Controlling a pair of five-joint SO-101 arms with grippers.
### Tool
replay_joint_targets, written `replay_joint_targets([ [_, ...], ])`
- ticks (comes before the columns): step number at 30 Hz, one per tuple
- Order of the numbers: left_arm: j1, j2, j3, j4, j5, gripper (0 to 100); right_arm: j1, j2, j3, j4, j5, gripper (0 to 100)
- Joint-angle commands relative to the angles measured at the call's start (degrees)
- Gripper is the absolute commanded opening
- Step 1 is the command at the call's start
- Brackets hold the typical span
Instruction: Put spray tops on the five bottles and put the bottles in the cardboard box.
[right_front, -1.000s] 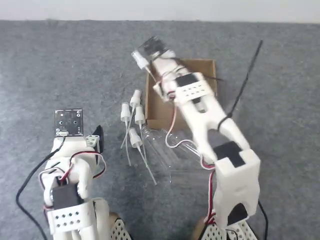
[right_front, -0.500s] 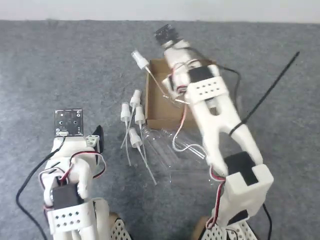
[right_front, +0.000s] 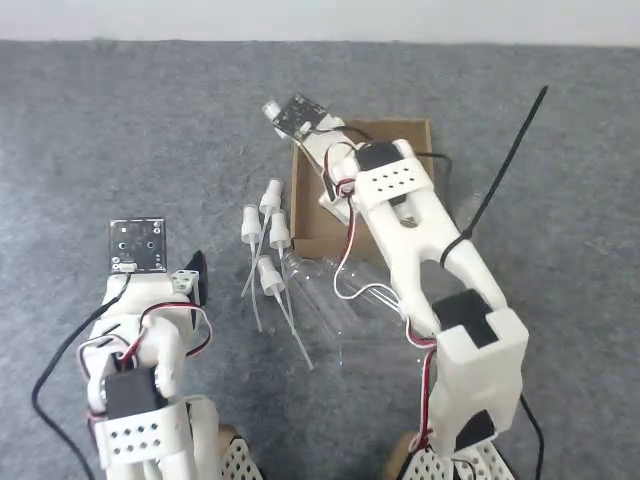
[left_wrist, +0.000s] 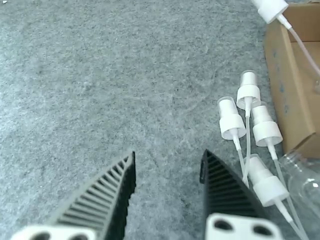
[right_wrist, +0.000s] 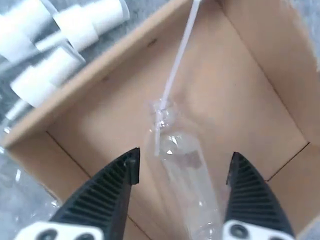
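Grey carpet lies under the cardboard box; pale wall beyond.

A grey, fuzzy carpet-like surface spreads under everything, and a pale band runs along its far edge.

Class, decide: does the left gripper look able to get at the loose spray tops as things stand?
Probably yes: the left gripper is open, and the spray tops lie on carpet beside it, nothing between.
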Motion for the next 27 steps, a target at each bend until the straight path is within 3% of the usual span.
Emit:
replay_joint_targets([
  [1,0.09,-0.79,-0.22,-1.14,-0.44,20,0.40,1.45,-1.67,-0.04,2.99,24.6],
  [7,0.09,-0.79,-0.22,-1.14,-0.44,20,1.63,5.85,-2.20,-3.03,2.55,22.0],
  [12,0.09,-0.79,0.13,-1.32,-0.44,20,2.86,3.74,-2.20,-4.79,2.46,0.2],
  [21,0.09,-0.79,0.13,-1.58,-0.44,20,3.21,-7.52,-1.85,2.51,2.55,0.6],
  [27,0.09,-0.79,0.22,-2.11,-0.44,20,-1.54,-14.81,-1.76,9.98,2.90,0.6],
])
